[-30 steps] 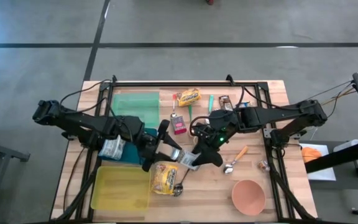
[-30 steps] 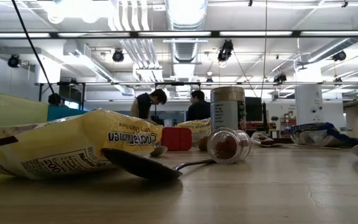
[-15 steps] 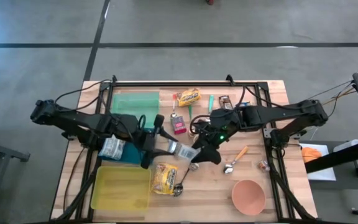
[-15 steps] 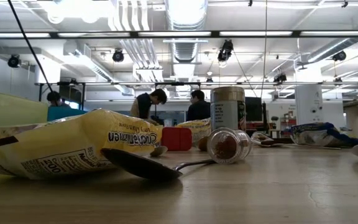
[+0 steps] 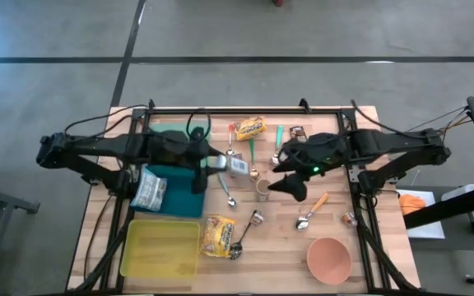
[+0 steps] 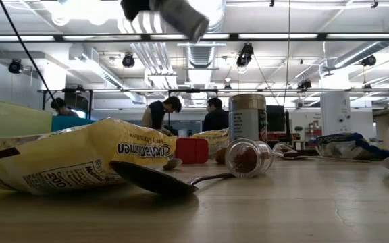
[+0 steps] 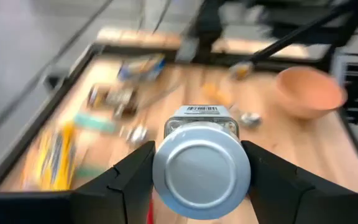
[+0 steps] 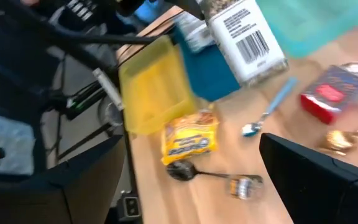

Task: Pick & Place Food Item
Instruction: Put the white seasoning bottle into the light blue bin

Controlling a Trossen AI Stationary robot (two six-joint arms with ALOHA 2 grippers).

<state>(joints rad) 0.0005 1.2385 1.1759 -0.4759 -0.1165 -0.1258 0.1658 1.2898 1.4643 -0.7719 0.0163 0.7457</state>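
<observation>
We look across a wooden table point(image 5: 286, 255) that stands on a grey floor, with an open workshop behind it where two people bend over a bench under strip lights. The left arm reaches over the middle of the table, and its left gripper point(image 5: 214, 163) is clamped on a spice jar point(image 5: 235, 166), held well above the tabletop; in the left wrist view the jar's point(image 7: 201, 168) silver lid faces us between the two fingers point(image 7: 126, 183), with a barcode label just visible on its side. In the right wrist view we see the same jar's point(image 8: 246, 37) white label with a barcode and small print that we cannot read. The right gripper point(image 5: 290, 186) hangs nearby, to the jar's right, its jaws spread wide and holding nothing. At the near left lies a yellow tray point(image 5: 160, 249), with a blue tray point(image 5: 175, 201) beyond it and a green tray point(image 5: 167, 131) farther still. A salmon bowl point(image 5: 329, 257) sits at the near right. A yellow ramen packet point(image 6: 59, 162) lies by the yellow tray, its lettering reading "ramen" and "200" as far as we can make out. A dark spoon point(image 6: 155, 178) lies against it, and a small glass jar point(image 6: 248, 157) lies on its side just past the spoon. A taller lidded jar point(image 6: 247, 113) stands upright behind it, beside a red box point(image 6: 192, 150).
</observation>
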